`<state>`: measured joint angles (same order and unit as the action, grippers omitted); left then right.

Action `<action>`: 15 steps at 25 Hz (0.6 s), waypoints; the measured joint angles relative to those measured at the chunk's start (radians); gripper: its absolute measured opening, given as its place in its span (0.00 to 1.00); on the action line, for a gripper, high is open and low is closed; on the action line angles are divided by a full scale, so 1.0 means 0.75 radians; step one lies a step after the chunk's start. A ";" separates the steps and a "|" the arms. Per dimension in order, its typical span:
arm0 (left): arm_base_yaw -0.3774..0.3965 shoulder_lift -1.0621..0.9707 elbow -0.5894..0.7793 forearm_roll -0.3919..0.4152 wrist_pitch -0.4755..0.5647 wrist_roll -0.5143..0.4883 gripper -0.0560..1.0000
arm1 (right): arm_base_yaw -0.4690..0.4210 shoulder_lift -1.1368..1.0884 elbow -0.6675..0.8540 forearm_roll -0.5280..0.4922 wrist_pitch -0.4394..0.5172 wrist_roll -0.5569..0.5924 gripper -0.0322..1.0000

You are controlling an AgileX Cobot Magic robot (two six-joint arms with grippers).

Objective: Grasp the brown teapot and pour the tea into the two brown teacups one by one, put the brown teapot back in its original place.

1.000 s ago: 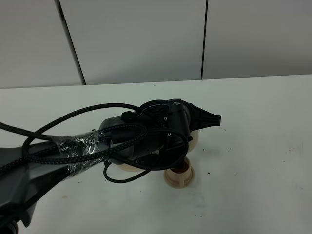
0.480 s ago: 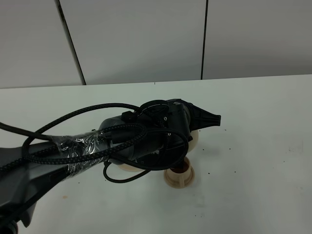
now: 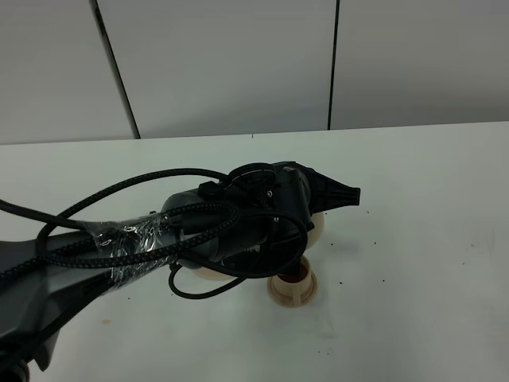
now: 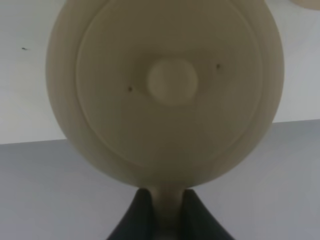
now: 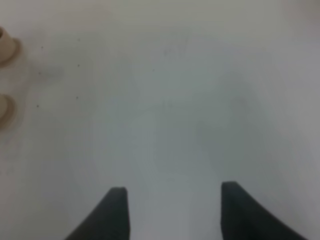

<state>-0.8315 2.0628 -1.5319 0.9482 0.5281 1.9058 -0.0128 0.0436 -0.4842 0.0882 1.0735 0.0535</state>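
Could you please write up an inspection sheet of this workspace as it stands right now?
Surface: white table, dark specks.
Job's things: brown teapot held by its handle, largely hidden behind the arm from above; one teacup below it with dark liquid; two teacups at the right wrist view's edge.
Clutter: nothing seen.
Grippers: left gripper shut on the handle; right gripper open, empty.
Cables: black braided cable looped over the left arm.
Surroundings: grey panelled wall.

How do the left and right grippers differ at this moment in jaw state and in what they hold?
The left gripper is shut on the brown teapot, pinching its handle; the right gripper stands open and holds nothing. The left faces the teapot's lid close up, while the right looks onto bare table. Both have dark fingers.
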 joint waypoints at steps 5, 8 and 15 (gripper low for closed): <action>0.000 0.000 0.000 -0.004 0.000 -0.031 0.21 | 0.000 0.000 0.000 0.000 0.000 0.000 0.43; 0.000 0.000 0.000 -0.004 0.000 -0.069 0.21 | 0.000 0.000 0.000 0.000 0.000 0.000 0.43; 0.000 0.000 0.000 -0.004 0.017 -0.142 0.21 | 0.000 0.000 0.000 0.000 0.000 0.000 0.43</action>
<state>-0.8315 2.0628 -1.5319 0.9452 0.5410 1.7989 -0.0128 0.0436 -0.4842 0.0882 1.0735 0.0535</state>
